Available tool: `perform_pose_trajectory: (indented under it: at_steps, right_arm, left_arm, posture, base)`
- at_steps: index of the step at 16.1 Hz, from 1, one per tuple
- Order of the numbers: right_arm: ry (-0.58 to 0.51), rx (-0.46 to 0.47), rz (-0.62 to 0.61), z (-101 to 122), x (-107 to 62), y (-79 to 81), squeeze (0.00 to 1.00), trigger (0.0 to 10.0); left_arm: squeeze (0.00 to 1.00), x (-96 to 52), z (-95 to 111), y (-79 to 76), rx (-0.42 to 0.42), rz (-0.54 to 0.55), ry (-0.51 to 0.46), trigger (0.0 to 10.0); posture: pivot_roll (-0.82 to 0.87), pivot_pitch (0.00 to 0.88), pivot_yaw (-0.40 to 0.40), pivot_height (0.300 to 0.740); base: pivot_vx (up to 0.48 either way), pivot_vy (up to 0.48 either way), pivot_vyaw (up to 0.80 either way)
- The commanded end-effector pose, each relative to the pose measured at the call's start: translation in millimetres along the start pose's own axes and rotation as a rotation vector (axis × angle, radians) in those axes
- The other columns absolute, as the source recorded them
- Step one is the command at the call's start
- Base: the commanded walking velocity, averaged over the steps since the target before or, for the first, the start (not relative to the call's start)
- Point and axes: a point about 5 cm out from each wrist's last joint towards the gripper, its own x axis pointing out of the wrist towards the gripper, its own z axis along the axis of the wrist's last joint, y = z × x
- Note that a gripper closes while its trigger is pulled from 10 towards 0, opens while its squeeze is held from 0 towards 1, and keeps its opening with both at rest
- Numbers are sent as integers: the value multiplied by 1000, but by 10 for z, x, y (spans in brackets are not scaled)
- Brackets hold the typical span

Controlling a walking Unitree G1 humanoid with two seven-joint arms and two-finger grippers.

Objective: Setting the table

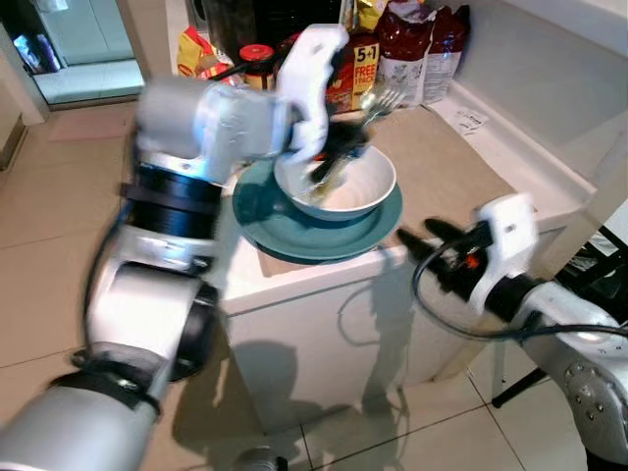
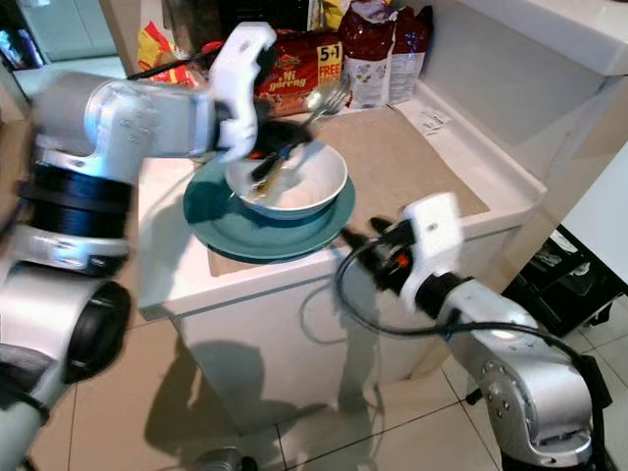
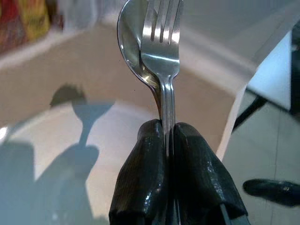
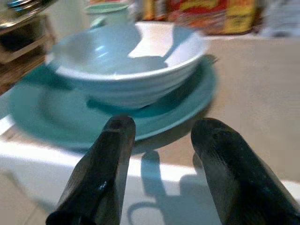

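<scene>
There's "5+1 FREE" on the red packet (image 2: pixel 306 69) at the back of the bench (image 2: pixel 412 157), other print too blurred.

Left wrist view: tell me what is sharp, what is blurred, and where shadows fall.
Left wrist view: the left pincer, fork and spoon are sharp; the counter behind is blurred; the cutlery's shadow falls on the bowl. Left eye view: the left arm is motion-blurred.

1. The bowl (image 1: pixel 339 184) sits on the plate (image 1: pixel 316 228), centre of the frame, on the worktop (image 1: pixel 461 172).
2. Fork (image 3: pixel 162 51) and spoon (image 3: pixel 132 44) are above the bowl.
3. Food packets (image 1: pixel 417 44) stand behind, along the top edge.
</scene>
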Motion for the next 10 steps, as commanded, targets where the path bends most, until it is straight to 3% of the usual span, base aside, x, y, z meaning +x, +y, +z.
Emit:
perform_pose_trajectory:
  at_steps: [1, 3, 5, 8, 10]
  right_arm:
    - [-108, -17, -91, 147, 7, -74, 0, 10000]
    - [-225, -16, -133, 287, 4, -49, 0, 10000]
    - [-311, 5, -218, 380, -11, -59, 0, 10000]
    - [-335, -54, -275, 378, -35, -35, 0, 10000]
    - [-351, -52, -294, 393, -47, -31, 0, 10000]
  left_arm:
    - [0, -38, 79, 79, 29, 96, -125, 10000]
    - [0, -137, 159, 162, 8, 157, -274, 10000]
    - [0, -306, 149, 211, 124, 240, -403, 10000]
    - [0, -431, -87, 116, 186, 286, -450, 10000]
    - [0, -394, -206, 100, 178, 335, -444, 10000]
  posture:
    - [39, 0, 37, 740]
    - [38, 0, 38, 740]
    - [38, 0, 37, 740]
    - [32, 0, 31, 740]
    - [30, 2, 33, 740]
  base:
    - [0, 0, 0]
    - [0, 0, 0]
    - [0, 0, 0]
    - [0, 0, 0]
    - [0, -454, 241]
